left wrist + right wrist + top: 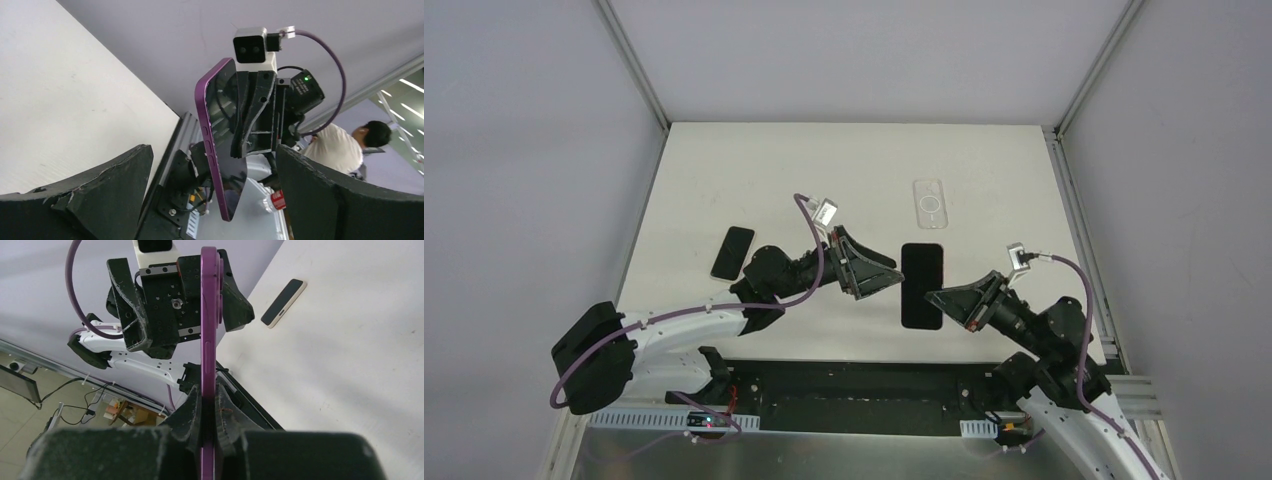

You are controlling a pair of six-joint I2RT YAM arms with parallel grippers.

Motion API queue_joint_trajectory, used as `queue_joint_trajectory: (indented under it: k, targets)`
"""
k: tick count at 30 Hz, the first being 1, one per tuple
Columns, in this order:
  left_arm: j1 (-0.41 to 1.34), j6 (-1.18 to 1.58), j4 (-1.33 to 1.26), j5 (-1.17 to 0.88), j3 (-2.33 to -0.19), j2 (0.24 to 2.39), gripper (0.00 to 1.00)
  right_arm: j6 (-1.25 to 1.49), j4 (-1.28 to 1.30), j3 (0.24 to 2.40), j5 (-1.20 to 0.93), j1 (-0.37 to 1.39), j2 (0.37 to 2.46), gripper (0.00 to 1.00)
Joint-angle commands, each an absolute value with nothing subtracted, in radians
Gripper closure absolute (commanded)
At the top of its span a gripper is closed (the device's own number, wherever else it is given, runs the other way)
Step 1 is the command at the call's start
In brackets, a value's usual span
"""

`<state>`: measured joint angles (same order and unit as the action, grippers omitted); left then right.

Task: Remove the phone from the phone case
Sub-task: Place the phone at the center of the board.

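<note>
A purple-edged phone with a black screen (921, 285) is held off the table between the two arms. My right gripper (936, 298) is shut on its lower end; the right wrist view shows both pads clamped on the phone's purple edge (208, 340). My left gripper (879, 278) is open wide just left of the phone and does not touch it. In the left wrist view the phone (220, 145) stands upright beyond my spread fingers (107, 185). A clear phone case (930, 203) with a ring mark lies empty on the table behind.
A second dark phone (732, 253) lies flat on the white table (724, 170) at the left, and it also shows in the right wrist view (284, 302). A metal frame rail (1074, 220) borders the table's right side. A person (350, 145) sits beyond the table.
</note>
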<state>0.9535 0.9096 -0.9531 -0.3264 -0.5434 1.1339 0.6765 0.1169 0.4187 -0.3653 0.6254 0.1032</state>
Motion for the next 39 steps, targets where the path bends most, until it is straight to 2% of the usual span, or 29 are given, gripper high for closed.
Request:
queue_joint_trajectory:
  k: [1,9,18,29,39]
  targets:
    - [0.946,0.979,-1.106,-0.396,-0.602,1.164,0.08,0.753,-0.13,0.386,-0.408,0.625,0.097,1.0]
    - [0.946,1.013,-1.154,-0.415,-0.623,1.214,0.19,0.782,-0.191,0.359,-0.419,0.627,0.11,1.0]
    - [0.954,1.067,-1.196,-0.445,-0.653,1.282,0.43,0.803,-0.233,0.326,-0.402,0.63,0.117,1.0]
    - [0.964,1.065,-1.199,-0.435,-0.658,1.295,0.62,0.806,-0.244,0.302,-0.377,0.634,0.112,1.0]
    - [0.966,1.071,-1.198,-0.447,-0.666,1.313,0.62,0.804,-0.245,0.301,-0.371,0.635,0.116,1.0]
